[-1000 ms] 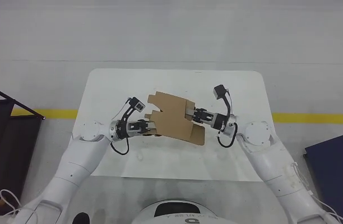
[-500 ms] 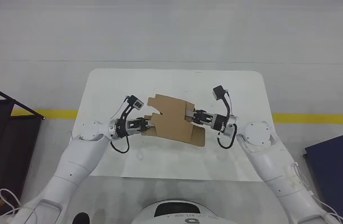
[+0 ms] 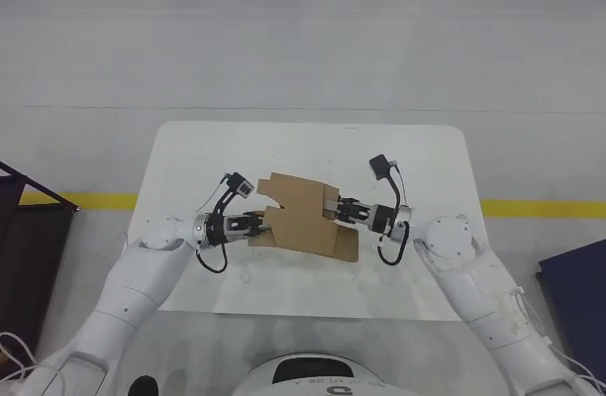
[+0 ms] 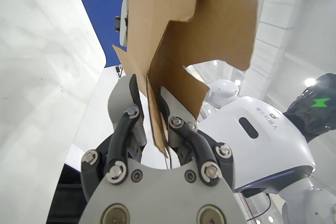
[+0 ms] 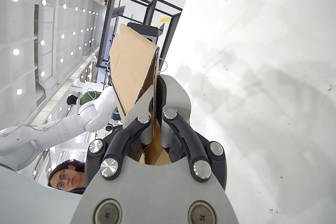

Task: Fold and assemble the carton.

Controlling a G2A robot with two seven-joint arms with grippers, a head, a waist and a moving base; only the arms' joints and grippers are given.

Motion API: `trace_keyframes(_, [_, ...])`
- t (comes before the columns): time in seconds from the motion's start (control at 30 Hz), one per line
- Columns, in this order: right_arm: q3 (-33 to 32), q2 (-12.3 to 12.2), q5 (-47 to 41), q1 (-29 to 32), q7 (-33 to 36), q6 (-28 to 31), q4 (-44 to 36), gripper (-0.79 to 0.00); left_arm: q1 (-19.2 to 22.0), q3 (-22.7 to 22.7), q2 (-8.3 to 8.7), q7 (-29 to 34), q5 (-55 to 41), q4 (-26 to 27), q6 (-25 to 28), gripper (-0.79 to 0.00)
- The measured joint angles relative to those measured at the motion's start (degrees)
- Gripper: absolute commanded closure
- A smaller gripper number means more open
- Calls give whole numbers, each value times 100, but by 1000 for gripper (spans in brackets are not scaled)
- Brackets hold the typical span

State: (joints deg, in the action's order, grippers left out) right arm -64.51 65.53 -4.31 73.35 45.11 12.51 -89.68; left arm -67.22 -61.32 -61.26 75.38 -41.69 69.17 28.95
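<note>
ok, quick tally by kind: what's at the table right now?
carton: 1, brown cardboard
grippers: 2, left gripper and right gripper, the right shut on an edge of the carton, the left partly open around one
table: 1, white
total: 4

White table (image 3: 412, 287), grey floor (image 3: 303, 59), yellow floor line (image 3: 551, 209), ceiling spotlights (image 5: 15, 51)

Left hand (image 4: 148, 93) partly open, right hand (image 5: 155, 95) closed
</note>
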Motion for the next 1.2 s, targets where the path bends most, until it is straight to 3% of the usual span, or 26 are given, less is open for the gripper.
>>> trace_keyframes(0.13, [18,-2,48,-11,-12,-53,-31,0,17,42,38,-94,108,6,92,-388])
trace_keyframes(0.43, [124,6,209,-92,-37,-203,-109,0,20,254,89,-37,36,68,36,-369])
trace_keyframes(0.67, [168,9,268,-144,-33,-250,-113,0,56,394,145,-285,290,15,284,-292])
trace_keyframes(0.87, [149,4,246,-133,-64,-239,-108,0,102,465,234,-607,594,-31,607,-154])
trace_keyframes(1.13, [55,-25,181,-39,-24,-167,-138,0,149,688,350,-798,560,31,796,-129])
trace_keyframes(1.17, [49,-28,181,-28,-21,-164,-147,0,149,715,360,-779,474,60,777,-95])
trace_keyframes(1.2, [42,-31,179,-14,-18,-160,-159,0,149,746,371,-757,363,91,756,-12])
